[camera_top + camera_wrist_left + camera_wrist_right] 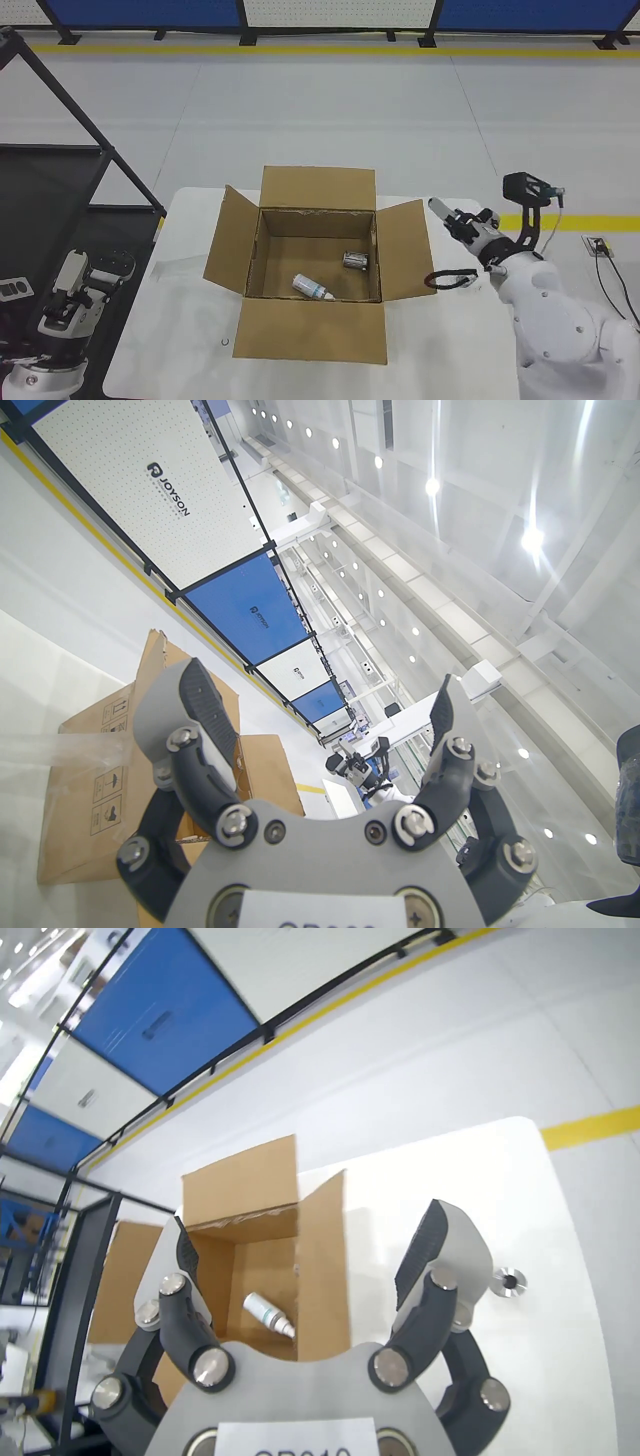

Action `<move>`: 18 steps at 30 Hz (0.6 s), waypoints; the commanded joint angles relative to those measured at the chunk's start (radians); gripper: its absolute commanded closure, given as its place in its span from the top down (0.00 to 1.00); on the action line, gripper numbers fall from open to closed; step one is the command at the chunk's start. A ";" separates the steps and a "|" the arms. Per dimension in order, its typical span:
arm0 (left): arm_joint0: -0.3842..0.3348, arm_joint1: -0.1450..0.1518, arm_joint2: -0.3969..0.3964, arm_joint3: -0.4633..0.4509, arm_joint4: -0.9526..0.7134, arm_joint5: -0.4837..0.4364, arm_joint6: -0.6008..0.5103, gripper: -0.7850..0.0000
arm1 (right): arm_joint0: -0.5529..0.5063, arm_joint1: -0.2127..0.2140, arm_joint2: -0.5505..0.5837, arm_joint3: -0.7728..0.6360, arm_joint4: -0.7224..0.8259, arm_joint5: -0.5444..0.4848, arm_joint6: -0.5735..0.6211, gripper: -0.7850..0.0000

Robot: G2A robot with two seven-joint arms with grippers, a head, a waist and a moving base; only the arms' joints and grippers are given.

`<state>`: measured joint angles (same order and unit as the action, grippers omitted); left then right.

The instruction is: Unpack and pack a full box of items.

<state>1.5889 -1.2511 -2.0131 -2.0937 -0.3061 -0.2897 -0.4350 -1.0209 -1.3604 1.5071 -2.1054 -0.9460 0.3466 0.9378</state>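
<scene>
An open cardboard box (pixel 312 330) stands in the middle of the white table (pixel 175 330), all its flaps folded out. On its floor lie a white bottle (pixel 310 288) and a small dark metallic can (pixel 355 260). My right gripper (pixel 447 215) hangs open and empty just right of the box's right flap. In the right wrist view that gripper (pixel 305 1248) faces the box (pixel 235 1198), with the white bottle (pixel 267 1313) between its fingers' line of sight. My left gripper (pixel 72 275) is off the table's left side. It is open (pixel 320 700), empty, and tilted up past the box (pixel 75 780).
A black metal frame (pixel 95 165) with a dark shelf stands left of the table, beside my left arm. A black cable loop (pixel 448 280) lies by the right arm. A small metal disc (pixel 509 1281) sits in the tabletop. Pale floor lies beyond the table.
</scene>
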 commanded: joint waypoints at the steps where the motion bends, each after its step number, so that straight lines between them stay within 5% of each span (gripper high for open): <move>1: 0.000 0.000 0.000 0.000 0.000 0.000 0.000 1.00 | 0.032 -0.001 -0.079 0.017 -0.014 -0.035 0.043 1.00; 8: 0.027 -0.001 -0.045 0.003 -0.028 -0.010 0.033 1.00 | 0.201 -0.019 -0.333 0.204 -0.096 -0.057 0.149 1.00; 18: 0.063 -0.001 -0.094 0.005 -0.079 -0.031 0.034 1.00 | 0.508 -0.099 -0.649 0.699 -0.068 -0.059 0.254 1.00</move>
<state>1.6490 -1.2518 -2.1034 -2.0890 -0.3793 -0.3189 -0.3996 -0.5499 -1.4481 0.8946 -1.4822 -1.0212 0.2905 1.1879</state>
